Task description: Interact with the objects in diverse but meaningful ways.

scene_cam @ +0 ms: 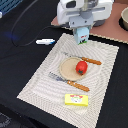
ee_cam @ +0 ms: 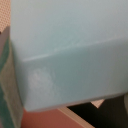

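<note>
A pale blue-white milk carton (ee_cam: 70,55) fills almost the whole wrist view, very close and blurred. Green print shows on its one side face. A strip of reddish surface (ee_cam: 47,120) shows beneath it.

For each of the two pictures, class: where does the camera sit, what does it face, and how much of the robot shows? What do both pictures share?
Exterior view: off the arm, raised, looking down at the placemat, plate and tomato; the gripper shows, on the milk carton.
Wrist view: right against the milk carton; no finger clearly shows.
Shared: the milk carton.
</note>
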